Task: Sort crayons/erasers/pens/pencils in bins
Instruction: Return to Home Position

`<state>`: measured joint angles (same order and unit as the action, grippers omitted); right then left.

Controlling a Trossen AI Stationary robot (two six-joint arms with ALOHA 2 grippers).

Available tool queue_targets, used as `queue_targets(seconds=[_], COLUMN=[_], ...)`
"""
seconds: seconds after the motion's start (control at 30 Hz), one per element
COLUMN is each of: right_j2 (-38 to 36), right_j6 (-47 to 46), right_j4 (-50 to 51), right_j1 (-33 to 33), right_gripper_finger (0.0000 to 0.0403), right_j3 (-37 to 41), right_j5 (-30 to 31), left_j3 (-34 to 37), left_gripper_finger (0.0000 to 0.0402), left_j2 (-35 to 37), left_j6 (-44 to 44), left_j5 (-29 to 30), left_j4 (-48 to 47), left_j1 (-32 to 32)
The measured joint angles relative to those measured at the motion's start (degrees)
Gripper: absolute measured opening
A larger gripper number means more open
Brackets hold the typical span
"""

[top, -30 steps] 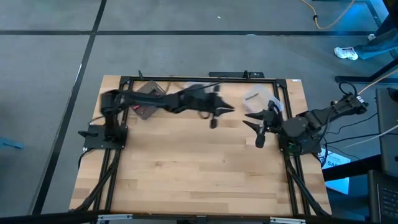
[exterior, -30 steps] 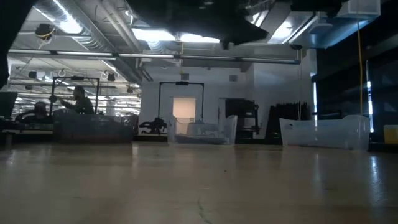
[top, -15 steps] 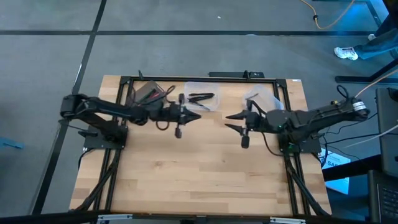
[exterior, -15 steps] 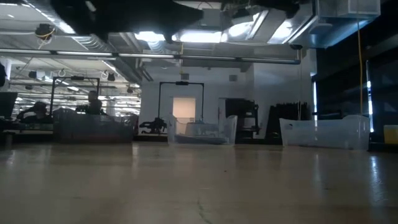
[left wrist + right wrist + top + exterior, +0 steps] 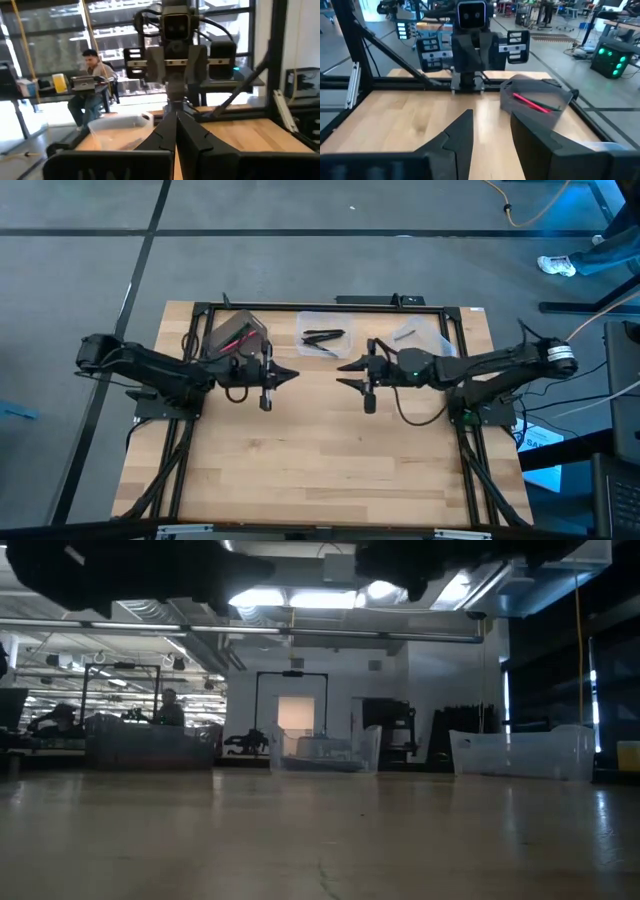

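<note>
Both grippers hover above the table's middle, tips facing each other, holding nothing. My left gripper (image 5: 290, 373) is shut, its fingers meeting in its wrist view (image 5: 172, 131). My right gripper (image 5: 343, 374) is partly open, with a small gap (image 5: 492, 132). Along the far edge stand three bins. The grey box (image 5: 238, 335) holds red and green sticks (image 5: 534, 103). The clear squarish tub (image 5: 322, 337) holds black sticks (image 5: 324, 336). The clear rounded tub (image 5: 416, 336) holds a pale stick. No stick lies loose on the table.
A black metal frame (image 5: 300, 305) runs around the table's far and side edges, right behind the bins. Bare wood (image 5: 320, 460) stretches from the grippers to the near edge. A person (image 5: 92, 75) sits at a desk in the room beyond.
My left gripper has drawn back from above the clear squarish tub toward the table's left, ending beside the grey box. My right gripper has travelled from near the rounded tub toward the table's middle. The bins have stayed put.
</note>
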<state>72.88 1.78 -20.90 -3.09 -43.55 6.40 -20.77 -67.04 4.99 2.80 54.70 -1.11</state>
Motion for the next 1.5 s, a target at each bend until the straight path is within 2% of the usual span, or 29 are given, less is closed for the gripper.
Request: queue_targets(seconds=[0.17, 0.3, 0.47, 0.63, 0.73, 0.8, 1.03, 1.13, 1.5], right_j2=[4.3, 4.3, -3.5, -15.8, -22.1, -25.6, -35.2, -39.4, -55.0], right_j6=[-0.6, -3.1, -6.8, -9.2, -9.2, -9.0, -6.1, -4.2, -4.4], right_j4=[-1.8, -11.7, -22.1, -21.9, -16.8, -10.0, 10.7, 16.9, 32.0], right_j1=[0.0, 0.3, 2.9, 6.1, 7.2, 7.6, 7.6, 7.0, 6.9], right_gripper_finger=[0.0133, 0.0118, 0.0094, 0.0077, 0.0065, 0.0054, 0.0008, 0.0006, 0.0004], right_j3=[0.3, 7.5, 20.5, 27.8, 28.9, 28.0, 20.2, 17.3, 16.4], right_j5=[-1.7, -4.4, -4.7, -4.7, -5.0, -5.1, -5.1, -5.1, -4.6], left_j3=[4.0, 9.4, 16.3, 19.8, 20.4, 20.4, 20.4, 20.4, 20.4], left_gripper_finger=[0.0002, 0.0002, 0.0001, 0.0003, 0.0001, 0.0002, 0.0001, 0.0003, 0.0004], left_j2=[0.1, 1.5, 1.9, 1.9, 1.9, 1.9, 4.6, 7.0, 17.7], left_j6=[0.2, 0.8, -0.9, -1.4, -1.4, -1.4, 0.0, 0.7, 1.6], left_j5=[2.4, 5.5, 7.2, 8.0, 9.2, 9.7, 10.3, 10.3, 10.2], left_j4=[6.1, 12.3, 22.0, 28.4, 29.8, 29.8, 29.8, 29.2, 15.3], left_j1=[3.2, 5.0, 6.3, 6.3, 6.3, 6.3, 6.2, 6.3, 6.3])
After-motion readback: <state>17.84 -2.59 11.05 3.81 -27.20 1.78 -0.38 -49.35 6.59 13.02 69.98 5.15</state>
